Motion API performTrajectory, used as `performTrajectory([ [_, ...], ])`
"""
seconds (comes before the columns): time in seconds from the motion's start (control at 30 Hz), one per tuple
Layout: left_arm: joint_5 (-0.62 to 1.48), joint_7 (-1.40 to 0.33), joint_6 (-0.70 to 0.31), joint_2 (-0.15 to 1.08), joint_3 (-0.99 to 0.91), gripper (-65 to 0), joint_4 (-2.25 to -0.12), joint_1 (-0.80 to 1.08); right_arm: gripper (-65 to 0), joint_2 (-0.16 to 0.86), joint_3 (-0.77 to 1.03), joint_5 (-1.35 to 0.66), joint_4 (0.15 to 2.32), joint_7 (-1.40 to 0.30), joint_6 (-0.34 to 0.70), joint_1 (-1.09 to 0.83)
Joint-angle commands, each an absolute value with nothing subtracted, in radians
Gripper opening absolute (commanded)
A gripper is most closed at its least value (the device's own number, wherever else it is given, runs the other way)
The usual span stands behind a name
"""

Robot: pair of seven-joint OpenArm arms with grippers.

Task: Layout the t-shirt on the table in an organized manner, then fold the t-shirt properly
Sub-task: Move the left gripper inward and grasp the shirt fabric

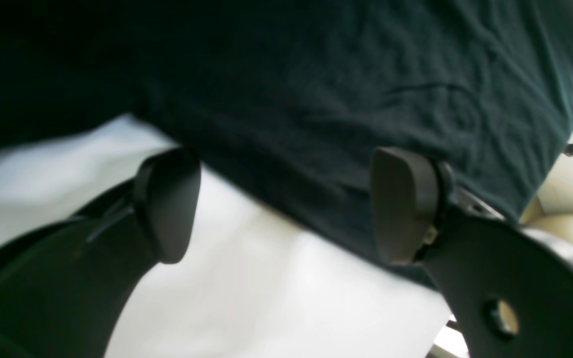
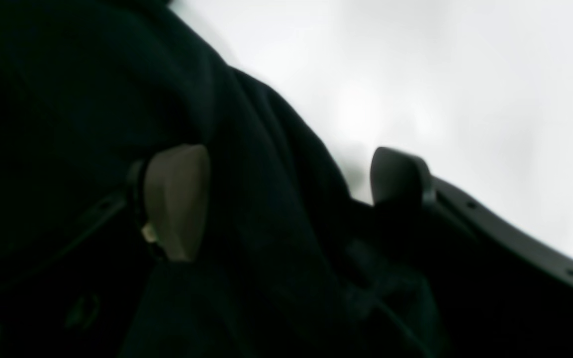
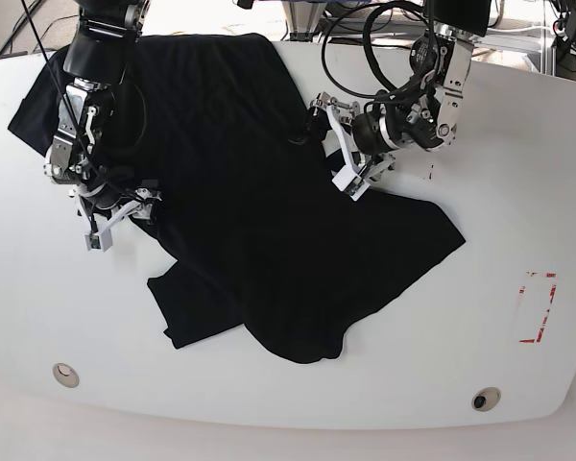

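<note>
The black t-shirt lies crumpled and slanted across the middle of the white table, from the far left to the front right. My left gripper is open at the shirt's right edge. In the left wrist view the shirt fills the top, and its hem runs between the open fingers over the table. My right gripper is open at the shirt's left edge. In the right wrist view a fold of the shirt lies between the spread fingers.
A red dashed rectangle mark is at the right of the table. Two small round holes sit near the front edge. Cables and frame parts crowd the far edge behind the arms.
</note>
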State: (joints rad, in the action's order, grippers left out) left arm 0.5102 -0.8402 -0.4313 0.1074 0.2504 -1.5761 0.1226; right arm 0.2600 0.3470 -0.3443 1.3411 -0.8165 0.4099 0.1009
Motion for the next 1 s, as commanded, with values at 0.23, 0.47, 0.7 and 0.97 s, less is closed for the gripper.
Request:
performTrajectory([
  [0.23,0.487,-0.883,-0.421,0.079,0.266,-15.1,-1.506,0.102,-16.0,0.277,0.352,-0.355,1.371,-0.802,0.415,0.107],
  [0.47,0.487,-0.848,-0.417,0.077,0.266,-33.3,-1.486,0.088,-16.2,0.277,0.357,-0.355,1.374,-0.802,0.415,0.091],
  [0.7,0.487,-0.845,-0.417,0.085,0.260,-59.7,-1.403,0.031,-16.2,0.278,0.358,-0.355,1.425,-0.800,0.415,0.070],
  [0.97,0.487,-0.846,-0.415,0.136,0.220,-65.0,-1.363,0.001,-16.2,0.277,0.358,-0.355,1.534,-0.802,0.415,0.033],
])
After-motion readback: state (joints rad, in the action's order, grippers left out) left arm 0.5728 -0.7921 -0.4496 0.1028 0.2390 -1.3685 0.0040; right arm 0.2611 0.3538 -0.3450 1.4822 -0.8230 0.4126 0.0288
